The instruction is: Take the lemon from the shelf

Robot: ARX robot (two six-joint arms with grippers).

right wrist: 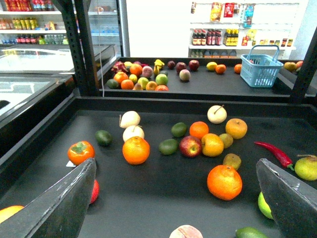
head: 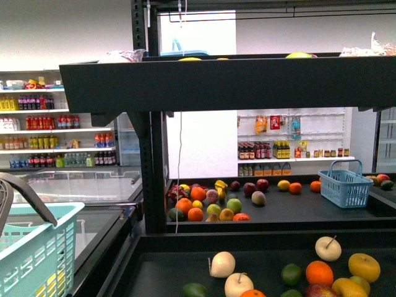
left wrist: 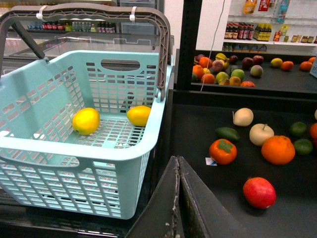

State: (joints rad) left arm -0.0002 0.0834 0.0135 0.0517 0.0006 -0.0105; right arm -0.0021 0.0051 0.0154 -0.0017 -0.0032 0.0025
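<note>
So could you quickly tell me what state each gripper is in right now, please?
Left gripper: shut, fingers together with nothing between them, beside the basket.
Right gripper: open, fingers wide apart, holding nothing, above the fruit on the shelf.

The left gripper (left wrist: 177, 198) shows in its own wrist view as two dark fingers pressed together into a narrow wedge, nothing between them, just beside the pale blue basket (left wrist: 74, 148)'s near corner; the right gripper (right wrist: 178, 198) has its two dark, scuffed fingers (right wrist: 54, 208) spread wide apart, holding nothing, well apart from that basket; neither arm appears in the front view.
</note>
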